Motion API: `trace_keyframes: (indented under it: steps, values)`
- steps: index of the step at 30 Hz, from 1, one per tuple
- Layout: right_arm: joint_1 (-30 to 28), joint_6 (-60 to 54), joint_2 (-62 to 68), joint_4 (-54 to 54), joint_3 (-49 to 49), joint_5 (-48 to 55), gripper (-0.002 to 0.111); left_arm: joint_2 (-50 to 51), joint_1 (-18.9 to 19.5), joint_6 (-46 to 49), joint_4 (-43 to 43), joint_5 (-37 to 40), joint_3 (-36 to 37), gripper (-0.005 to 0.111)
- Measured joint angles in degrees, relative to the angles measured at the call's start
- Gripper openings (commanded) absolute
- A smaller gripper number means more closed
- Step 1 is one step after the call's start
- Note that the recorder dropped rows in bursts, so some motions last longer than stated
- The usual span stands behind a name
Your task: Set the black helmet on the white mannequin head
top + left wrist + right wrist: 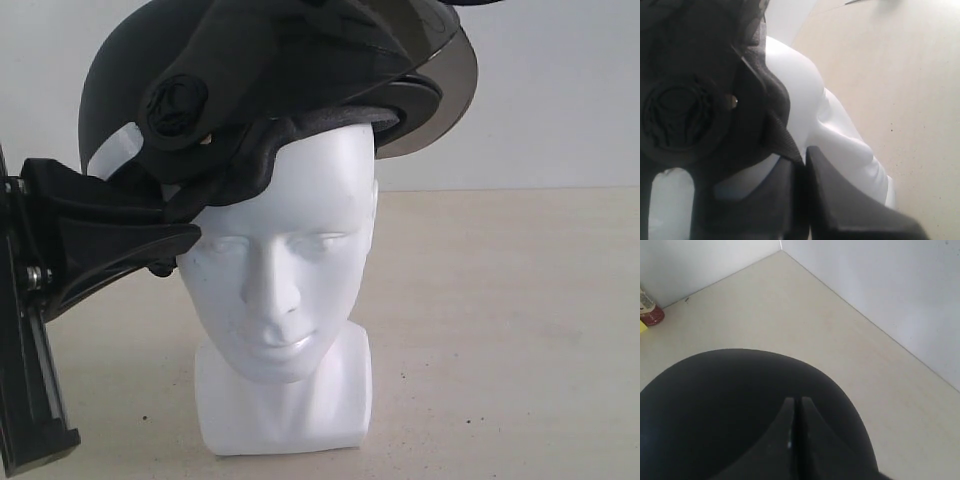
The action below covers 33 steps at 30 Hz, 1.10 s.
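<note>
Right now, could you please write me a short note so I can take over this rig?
Left hand: shut, apparently pinching the black helmet by its lower lining edge, beside the white mannequin head.
Right hand: shut, over the helmet's shell; contact unclear.
Done: helmet perches tilted on the head's crown.
Left: seat it lower and level, then release.

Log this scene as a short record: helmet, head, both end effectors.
black helmet: tilted on the head's crown, visor up, not seated down
white mannequin head: upright on the table, face uncovered
left end effector: shut, pinching the helmet's lower lining
right end effector: shut, over the helmet's shell; contact unclear
</note>
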Motion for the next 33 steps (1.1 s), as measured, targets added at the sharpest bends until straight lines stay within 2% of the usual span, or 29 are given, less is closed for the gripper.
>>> trace_keyframes:
  steps: [11,17,22,33]
  values:
    - [0.3,5.8,0.1,-1.8,-0.9,1.3,0.000,0.0,0.0,-0.1,-0.9,0.4,0.0,0.005]
    - [4.5,9.4,-1.7,-10.9,-1.0,0.7,0.000,-0.1,0.0,-0.1,-1.3,0.6,0.0,0.005]
    - [7.2,11.4,-2.2,-12.8,-1.1,0.6,0.000,-1.6,0.0,-0.1,-1.8,1.2,0.0,0.005]
    - [8.3,18.5,-3.0,-17.0,-1.1,0.7,0.000,-3.6,-0.9,-0.2,-5.6,5.6,0.0,0.005]
